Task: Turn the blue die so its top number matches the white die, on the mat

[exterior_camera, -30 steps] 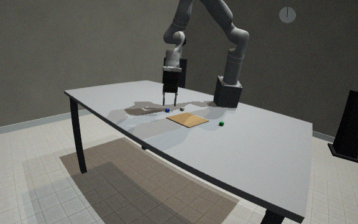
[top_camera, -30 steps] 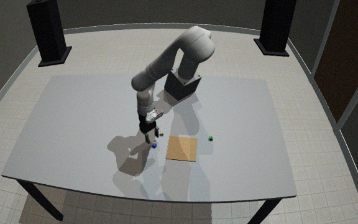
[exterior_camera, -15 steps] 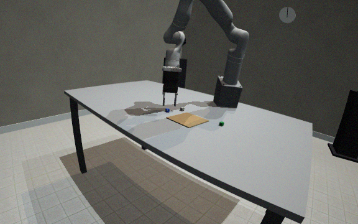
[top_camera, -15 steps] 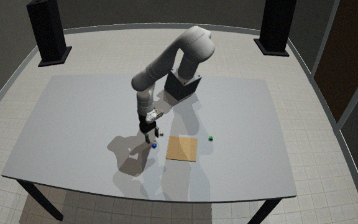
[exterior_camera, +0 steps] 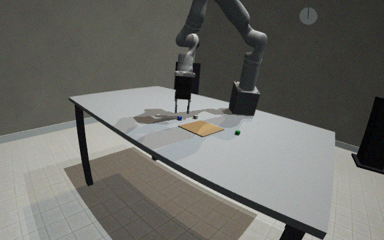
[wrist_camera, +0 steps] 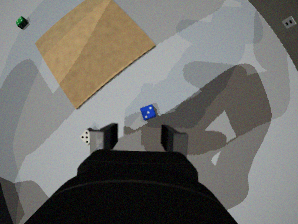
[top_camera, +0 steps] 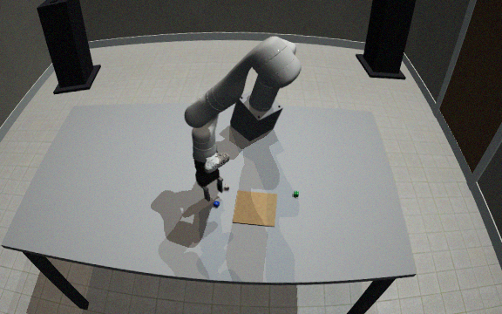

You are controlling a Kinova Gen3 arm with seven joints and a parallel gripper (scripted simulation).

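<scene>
Far left of the top view: a black pillar on the tiled floor, then the grey table with dark legs. Moving right, the Kinova arm reaches down from its dark base block at the table's far edge, wrist pointing straight down. The gripper hangs just above the table top, fingers spread to full width, nothing between them; the exterior view shows both fingers vertical, with tips apart from the surface. The blue die sits on bare table just below and in front of the fingertips, off the mat, near its left edge but not touching it. In the wrist view the blue die lies just ahead of the gap between the two fingers, top face showing a few white pips, count too small to read. The white die rests just right of the gripper, also on bare table, close to the mat's far left corner; in the wrist view it sits beside the left-hand finger tip. The tan square mat lies flat next, no dice on it. Further right, well apart from the mat, the green die sits on the table. Far right: a second black pillar and a brown wall panel.
</scene>
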